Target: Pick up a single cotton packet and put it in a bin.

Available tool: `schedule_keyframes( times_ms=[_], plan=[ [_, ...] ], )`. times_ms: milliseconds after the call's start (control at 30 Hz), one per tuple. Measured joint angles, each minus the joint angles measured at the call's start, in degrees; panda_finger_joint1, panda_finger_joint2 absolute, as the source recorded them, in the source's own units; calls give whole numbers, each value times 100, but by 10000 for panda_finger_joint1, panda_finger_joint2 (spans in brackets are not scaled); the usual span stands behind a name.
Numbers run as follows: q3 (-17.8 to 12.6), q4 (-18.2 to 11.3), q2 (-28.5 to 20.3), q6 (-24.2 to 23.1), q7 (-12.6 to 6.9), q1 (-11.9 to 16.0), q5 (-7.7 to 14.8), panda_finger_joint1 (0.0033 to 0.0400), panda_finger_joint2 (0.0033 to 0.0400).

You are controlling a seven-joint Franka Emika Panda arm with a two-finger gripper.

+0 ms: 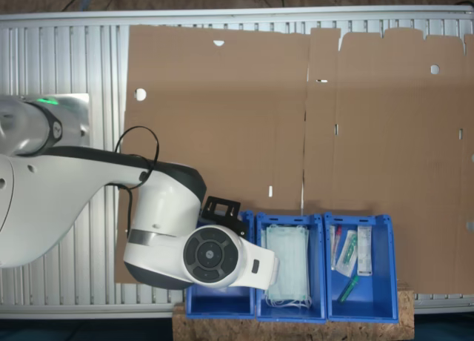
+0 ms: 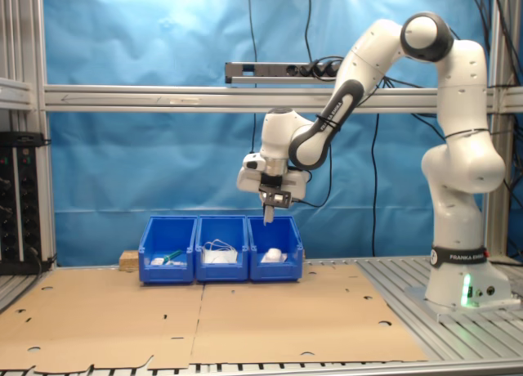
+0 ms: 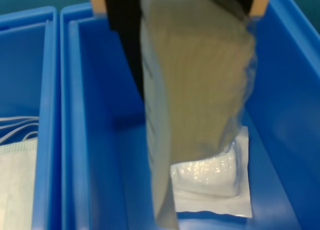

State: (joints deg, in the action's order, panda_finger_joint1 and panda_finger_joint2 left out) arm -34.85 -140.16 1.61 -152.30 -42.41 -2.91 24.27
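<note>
Cardboard sheets (image 2: 245, 315) cover the desk (image 2: 458, 327) under the tool (image 2: 269, 211). Directly below it sits the bin (image 2: 275, 247), a padded packet (image 3: 210, 182) inside; mask bin (image 2: 221, 247) alongside. The tool pinches the cotton packet (image 3: 200, 100), hanging above.

A sheet of brown cardboard (image 1: 296, 133) covers the ribbed metal table (image 1: 67, 67) in both exterior views, with small holes and slits cut in it. Along one edge stands a row of blue bins: the middle bin (image 1: 290, 311) holds pale green face masks (image 1: 287, 265) (their white loops trail over the pile), and the end bin (image 1: 361, 311) at the first exterior view's right holds long narrow packets (image 1: 364, 250) and a green-tipped item (image 1: 349, 287). In the second exterior view a blue backdrop (image 2: 147, 147) hangs behind the metal frame (image 2: 163, 98), and the bins rest against a chipboard block (image 2: 127, 260).
</note>
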Motion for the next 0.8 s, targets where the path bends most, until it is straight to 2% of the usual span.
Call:
schedule_keyframes(
  times_ms=[233,567,800],
  plan=[
    [-48,2,31,17,-76,0,0,56,56],
    [-78,3,41,49,-545,0,0,56,56],
    [-78,3,41,60,-791,0,0,56,56]
  ],
)
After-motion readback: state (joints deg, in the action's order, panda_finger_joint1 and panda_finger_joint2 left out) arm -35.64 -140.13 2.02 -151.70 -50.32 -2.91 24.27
